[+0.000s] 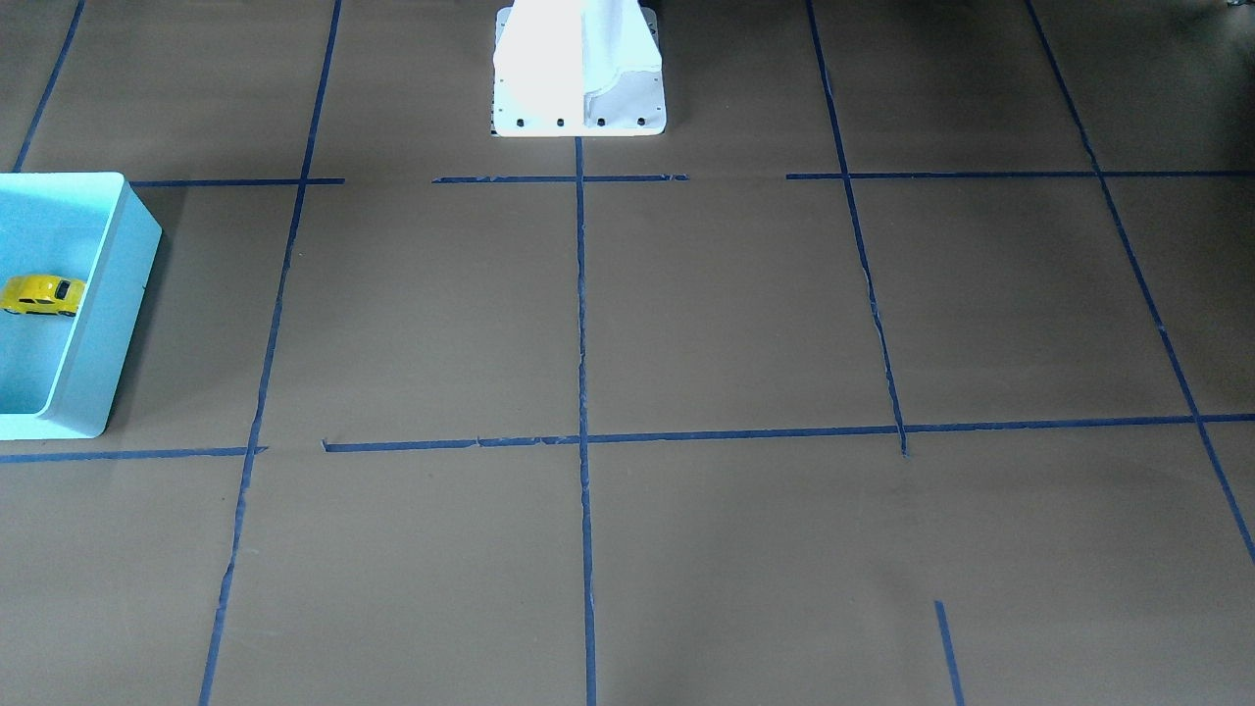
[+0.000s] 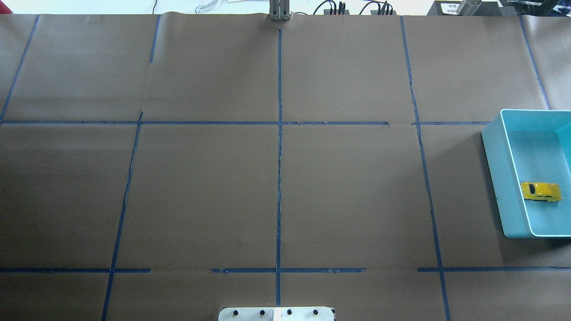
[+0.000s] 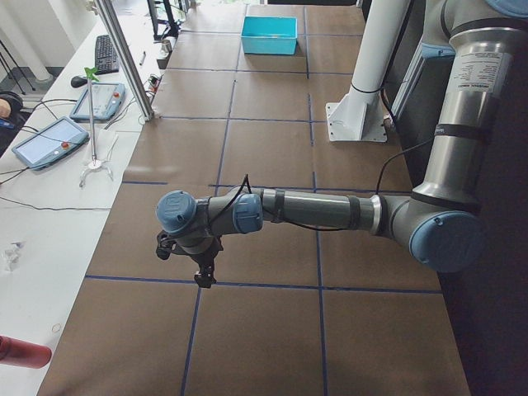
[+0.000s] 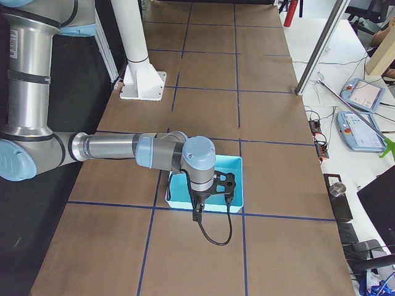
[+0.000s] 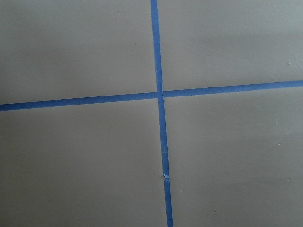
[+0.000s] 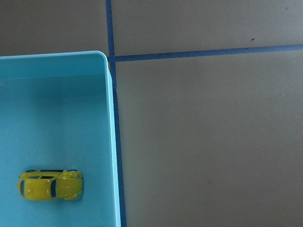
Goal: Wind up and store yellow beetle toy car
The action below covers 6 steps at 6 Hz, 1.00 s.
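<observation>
The yellow beetle toy car [image 1: 41, 295] lies on its wheels on the floor of the light blue bin [image 1: 110, 294]. It also shows in the overhead view [image 2: 541, 191] and the right wrist view [image 6: 50, 185]. The bin [image 2: 494, 178] stands at the table's end on my right. My right gripper [image 4: 216, 185] hangs above the bin [image 4: 237, 161], apart from the car; I cannot tell whether it is open. My left gripper [image 3: 202, 268] hovers over bare table at the far left end; I cannot tell its state either. Neither wrist view shows fingers.
Brown paper with blue tape lines [image 2: 279, 133] covers the table. The white robot base [image 1: 578, 69] stands at the table's middle rear. A metal post [image 3: 124, 58] and tablets [image 3: 48, 140] sit on the side bench beyond the table edge.
</observation>
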Available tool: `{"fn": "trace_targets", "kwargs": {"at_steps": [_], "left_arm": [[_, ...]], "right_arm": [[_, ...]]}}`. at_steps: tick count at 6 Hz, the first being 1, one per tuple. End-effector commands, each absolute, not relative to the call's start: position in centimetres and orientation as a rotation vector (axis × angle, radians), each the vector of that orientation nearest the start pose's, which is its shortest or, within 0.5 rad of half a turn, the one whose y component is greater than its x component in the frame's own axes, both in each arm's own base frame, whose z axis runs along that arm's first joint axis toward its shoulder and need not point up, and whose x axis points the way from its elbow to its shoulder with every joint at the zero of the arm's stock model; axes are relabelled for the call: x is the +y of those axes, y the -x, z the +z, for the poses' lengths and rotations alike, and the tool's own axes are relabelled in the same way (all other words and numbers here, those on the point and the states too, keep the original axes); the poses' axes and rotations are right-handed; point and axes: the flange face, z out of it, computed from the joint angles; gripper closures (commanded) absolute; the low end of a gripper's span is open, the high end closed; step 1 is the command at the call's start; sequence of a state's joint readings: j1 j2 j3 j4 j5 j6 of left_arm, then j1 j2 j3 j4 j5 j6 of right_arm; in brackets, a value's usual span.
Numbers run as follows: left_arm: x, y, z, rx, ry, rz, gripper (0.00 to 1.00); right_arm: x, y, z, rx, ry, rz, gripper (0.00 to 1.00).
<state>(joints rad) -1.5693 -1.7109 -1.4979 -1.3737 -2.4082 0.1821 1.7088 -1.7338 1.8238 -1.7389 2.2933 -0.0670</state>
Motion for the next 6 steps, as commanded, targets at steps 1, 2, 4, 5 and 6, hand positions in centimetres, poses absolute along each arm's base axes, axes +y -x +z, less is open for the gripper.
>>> {"fn": "trace_targets", "kwargs": {"at_steps": [1, 2, 4, 5, 6], "left_arm": [[-54.2, 5.8, 63.2, 0.846, 0.033, 0.134, 0.00], [-54.4, 5.7, 63.6, 0.844, 0.012, 0.145, 0.00], [-54.6, 4.9, 64.0, 0.835, 0.003, 0.159, 0.00], [-54.6, 4.9, 64.4, 0.840, 0.009, 0.155, 0.00], [-54.6, 4.9, 64.5, 0.840, 0.013, 0.153, 0.00]], "right_arm": [[-40.0, -12.3, 63.6, -0.737, 0.016, 0.100, 0.00], [-40.1, -12.3, 63.5, -0.740, 0.014, 0.099, 0.00], [-39.7, -12.2, 63.9, -0.739, 0.024, 0.103, 0.00], [-38.8, -12.1, 64.7, -0.742, 0.041, 0.110, 0.00], [-38.5, -12.1, 64.8, -0.743, 0.046, 0.112, 0.00]]}}
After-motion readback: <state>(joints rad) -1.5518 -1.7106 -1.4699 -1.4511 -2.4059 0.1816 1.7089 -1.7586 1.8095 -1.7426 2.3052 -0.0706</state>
